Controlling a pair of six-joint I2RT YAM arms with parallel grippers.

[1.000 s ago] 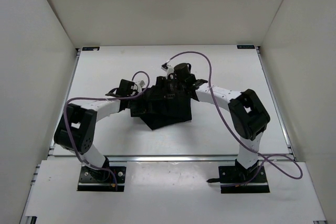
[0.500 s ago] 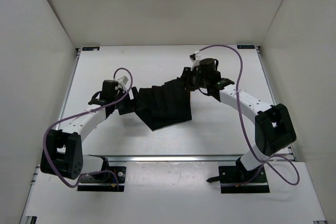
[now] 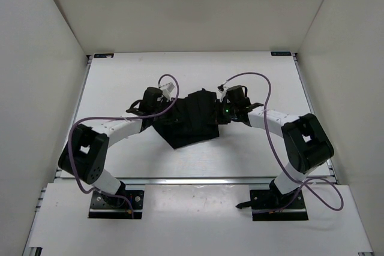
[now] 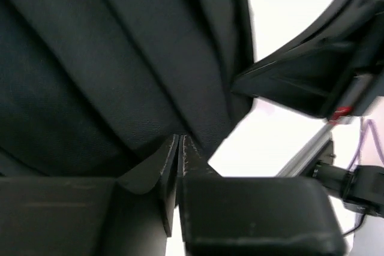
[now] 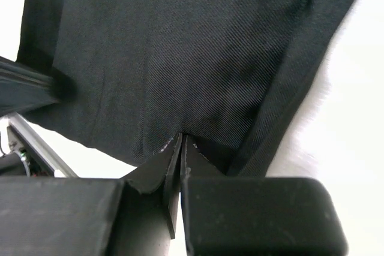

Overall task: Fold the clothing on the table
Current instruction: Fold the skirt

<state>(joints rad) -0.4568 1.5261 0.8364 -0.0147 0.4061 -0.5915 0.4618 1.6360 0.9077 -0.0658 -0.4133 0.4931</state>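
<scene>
Two thin pinches carry the risk here. From above, the skirt (image 3: 191,125) lies bunched in the middle of the worktop (image 3: 120,76), between the left pincer (image 3: 163,110) and the right pincer (image 3: 217,107). Black on black, the jaws are hard to make out there, and the arms cover part of the cloth.

On the left wrist, the jaws are closed flat on a thin pleat edge. So shallow a bite could slip on lifting and drop that side. The right pincer, blurred and dark, is cut off at the right.

On the right wrist, the jaws are likewise pressed together on the fabric's rim. How many layers are caught is hidden, so uneven pulling might skew the fold.
</scene>
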